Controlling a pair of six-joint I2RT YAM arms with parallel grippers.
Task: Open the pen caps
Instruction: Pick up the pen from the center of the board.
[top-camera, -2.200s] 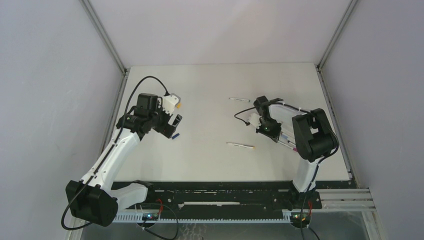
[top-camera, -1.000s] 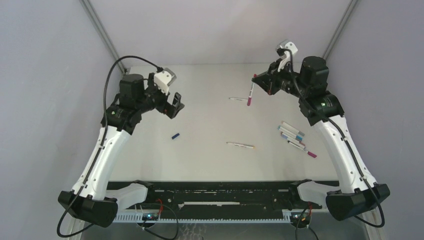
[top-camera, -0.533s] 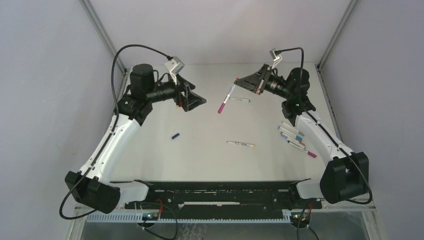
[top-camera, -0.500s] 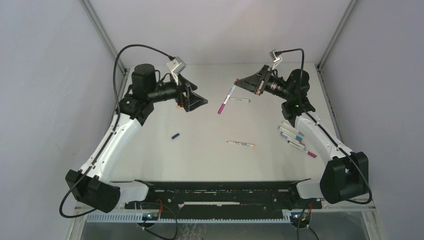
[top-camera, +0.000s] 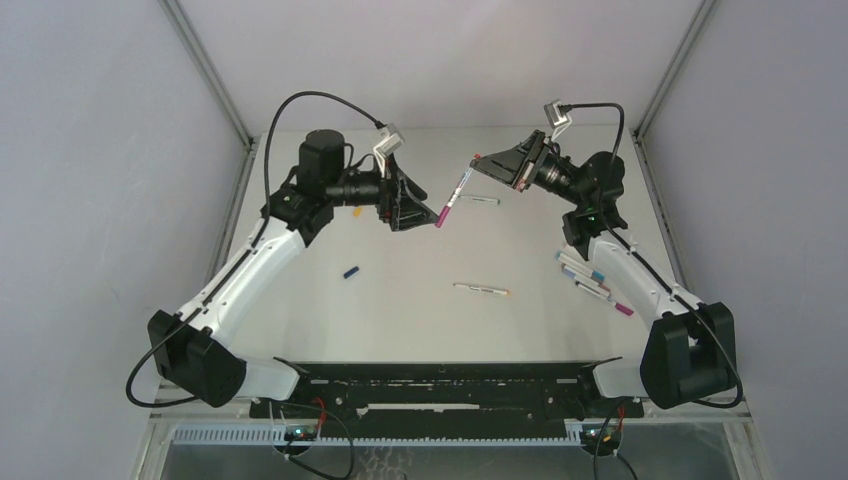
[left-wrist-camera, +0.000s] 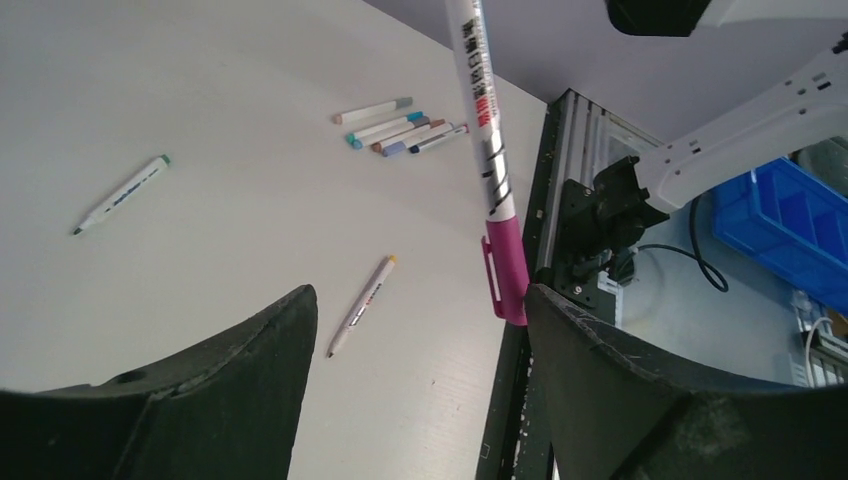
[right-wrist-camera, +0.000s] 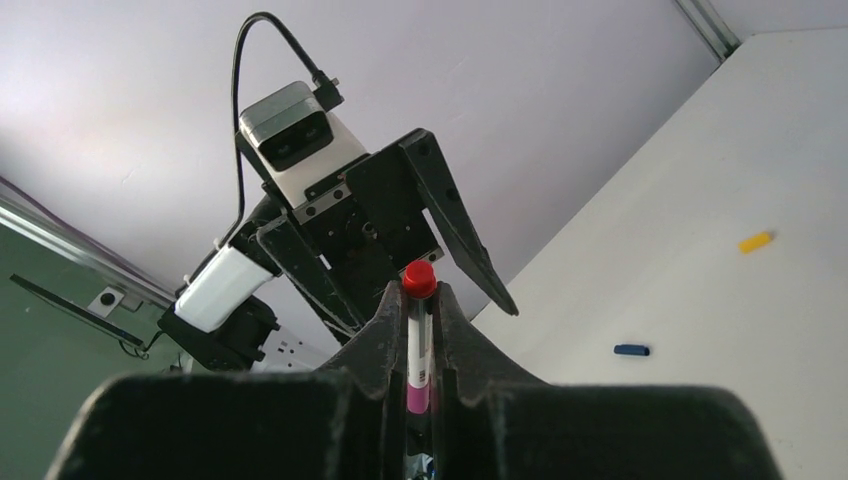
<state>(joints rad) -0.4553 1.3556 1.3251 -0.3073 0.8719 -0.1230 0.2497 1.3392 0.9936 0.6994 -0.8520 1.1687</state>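
Note:
My right gripper (top-camera: 481, 165) (right-wrist-camera: 419, 300) is shut on a white pen (top-camera: 456, 192) (right-wrist-camera: 418, 352) near its red end (right-wrist-camera: 419, 279) and holds it in the air, slanting down to the left. The pen's magenta cap (top-camera: 440, 212) (left-wrist-camera: 506, 270) hangs between the jaws of my left gripper (top-camera: 424, 208) (left-wrist-camera: 420, 310). That gripper is open, and the cap is close beside its right finger (left-wrist-camera: 620, 390). A loose blue cap (top-camera: 350, 271) (right-wrist-camera: 630, 350) and an orange-yellow cap (right-wrist-camera: 755, 241) lie on the table.
One pen (top-camera: 481, 290) (left-wrist-camera: 360, 305) lies mid-table and another (top-camera: 478, 200) (left-wrist-camera: 122, 194) farther back. Several pens (top-camera: 590, 278) (left-wrist-camera: 400, 128) lie bunched at the right. A blue bin (left-wrist-camera: 790, 215) stands beyond the table's near rail.
My left gripper has swung right to the held pen, so the magenta cap now sits between its jaws, which have narrowed slightly. The right gripper has lifted the pen high above the table.

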